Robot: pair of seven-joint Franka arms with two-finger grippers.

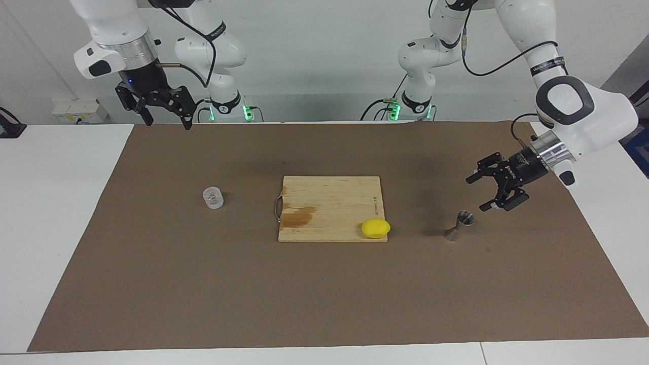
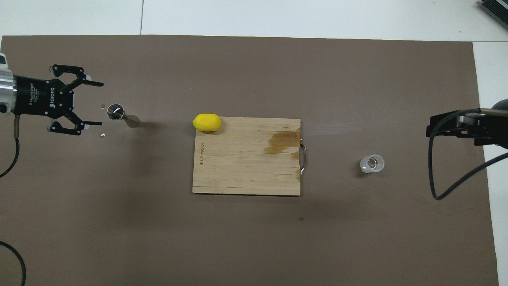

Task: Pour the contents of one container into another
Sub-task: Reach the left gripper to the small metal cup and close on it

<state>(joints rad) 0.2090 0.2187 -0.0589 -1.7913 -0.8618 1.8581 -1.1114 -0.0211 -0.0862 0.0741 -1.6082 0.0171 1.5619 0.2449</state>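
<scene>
The small clear glass cup stands upright, mouth up, on the brown mat toward the right arm's end; whether it holds anything I cannot tell. The shiny steel hourglass jigger stands upright toward the left arm's end, beside the wooden cutting board bearing a yellow lemon. The left gripper hangs just beside the jigger, fingers spread; the right gripper, fingers apart, waits raised over the mat's right side.

Brown mat over white table. Pale striped wooden board at frame centre, darker brown stain near its metal handle. Bright yellow lemon. Clear glass cup. Shiny grey jigger. Black grippers on white arms.
</scene>
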